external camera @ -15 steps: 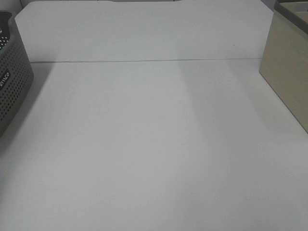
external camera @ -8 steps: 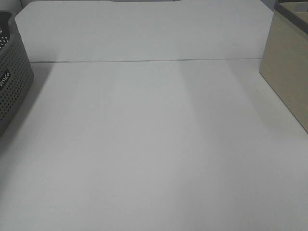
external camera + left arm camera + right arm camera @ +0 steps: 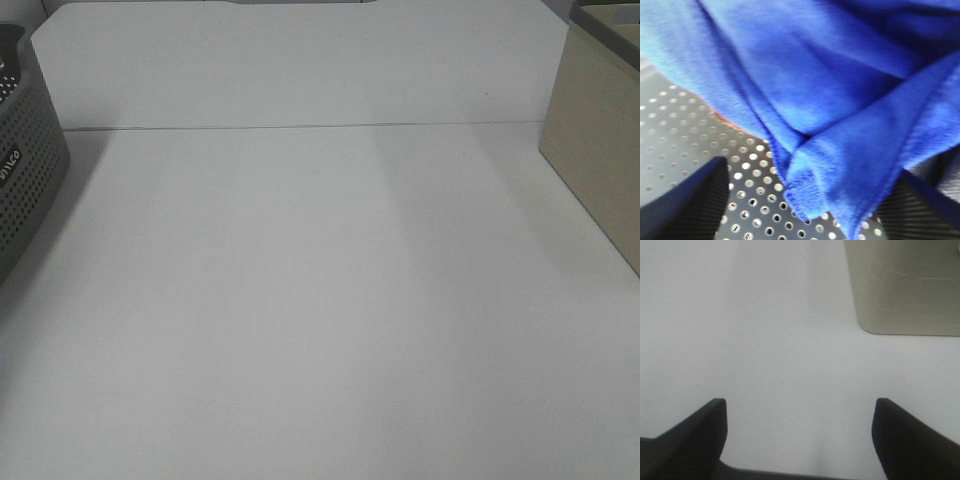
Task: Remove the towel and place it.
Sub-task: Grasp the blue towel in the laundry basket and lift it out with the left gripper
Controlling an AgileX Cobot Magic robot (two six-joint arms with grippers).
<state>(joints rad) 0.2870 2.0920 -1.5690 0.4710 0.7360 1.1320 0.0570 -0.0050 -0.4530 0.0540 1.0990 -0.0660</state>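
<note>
The royal-blue towel [image 3: 830,85] shows only in the left wrist view, bunched over the perforated grey basket [image 3: 685,130]. A folded, stitched edge of it hangs down between my left gripper's fingers. My left gripper [image 3: 810,172] is open, one dark finger [image 3: 690,200] on each side of that fold, and I cannot tell whether they touch it. My right gripper [image 3: 800,402] is open and empty above the bare white table [image 3: 765,330]. Neither gripper nor the towel shows in the exterior high view.
The grey perforated basket [image 3: 25,170] stands at the table's left edge. A beige box [image 3: 600,140] stands at the right edge and also shows in the right wrist view [image 3: 905,285]. A seam [image 3: 300,126] runs across the white table.
</note>
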